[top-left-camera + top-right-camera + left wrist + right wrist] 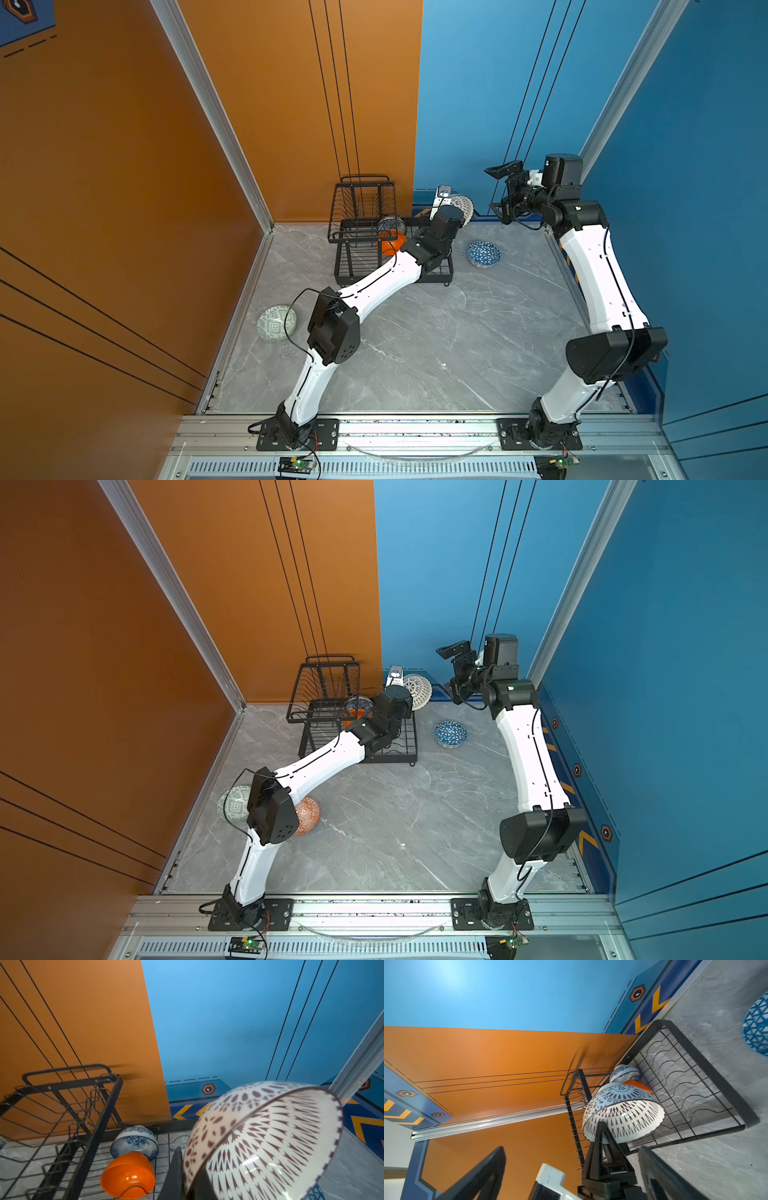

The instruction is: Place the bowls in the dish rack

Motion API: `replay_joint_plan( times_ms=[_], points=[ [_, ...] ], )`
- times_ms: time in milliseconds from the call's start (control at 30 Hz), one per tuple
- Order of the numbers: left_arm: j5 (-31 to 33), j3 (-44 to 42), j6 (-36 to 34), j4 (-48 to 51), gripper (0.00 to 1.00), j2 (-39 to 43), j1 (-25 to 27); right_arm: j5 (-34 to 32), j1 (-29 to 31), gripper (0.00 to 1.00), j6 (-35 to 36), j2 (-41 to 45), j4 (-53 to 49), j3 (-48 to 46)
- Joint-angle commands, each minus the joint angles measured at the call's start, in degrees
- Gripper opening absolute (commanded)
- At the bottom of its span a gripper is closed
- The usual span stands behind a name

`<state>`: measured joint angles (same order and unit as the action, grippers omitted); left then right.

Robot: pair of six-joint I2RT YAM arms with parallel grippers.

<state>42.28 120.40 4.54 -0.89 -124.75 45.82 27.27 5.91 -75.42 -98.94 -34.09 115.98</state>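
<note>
The left arm (374, 276) is reaching across the dish rack (109, 1103), its jaws pinching the rim of the white lattice bowl (264, 1140). The bowl is hanging tilted on edge, upper centre in both top views, just right of the rack. The blue-white floral bowl (135, 1140) and the plain orange bowl (128, 1176) are sitting in the lower tray. The right arm (598, 266) is hovering upper right, jaws spread wide, empty. The triangle-pattern bowl (483, 253), the pale green bowl (276, 323) and the orange-white geometric bowl (307, 814) are lying on the worktop (415, 332). The held bowl is looking glazed, stiff and breakable, likely slippery, so gripping the rim, one jaw inside and one outside, is probably suiting it best.
</note>
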Motion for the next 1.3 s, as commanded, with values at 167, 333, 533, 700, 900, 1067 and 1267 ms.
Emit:
replay_joint_plan(
  times_ms=[167,333,533,700,900,1067,1267],
  points=[
    [4.4,-1.9,-7.4,-16.1,0.0,1.8,0.4,2.6,1.1,0.96,-7.3,-2.7,8.4,-2.8],
    [3.7,-4.6,-8.2,-18.5,0.0,2.5,0.8,3.3,2.4,0.86,-8.6,-4.7,9.8,-1.6],
    [3.1,-5.0,-7.8,-18.7,0.0,2.4,1.0,3.8,3.3,0.72,-9.7,-6.6,10.7,-1.5],
    [2.7,-5.3,-7.6,-18.9,0.0,2.7,1.5,4.0,3.5,0.51,-10.4,-8.0,11.8,-0.9],
    [2.0,-7.0,-7.3,-19.7,0.0,3.4,1.9,4.8,3.6,0.33,-11.6,-9.8,12.8,-0.2],
    [2.2,-7.3,-7.4,-19.9,0.0,3.5,2.0,5.3,3.5,0.19,-12.3,-11.0,13.5,1.1],
    [2.4,-6.8,-7.5,-19.9,0.0,3.4,2.0,5.9,3.3,0.0,-12.2,-11.8,13.5,1.7]
  ],
)
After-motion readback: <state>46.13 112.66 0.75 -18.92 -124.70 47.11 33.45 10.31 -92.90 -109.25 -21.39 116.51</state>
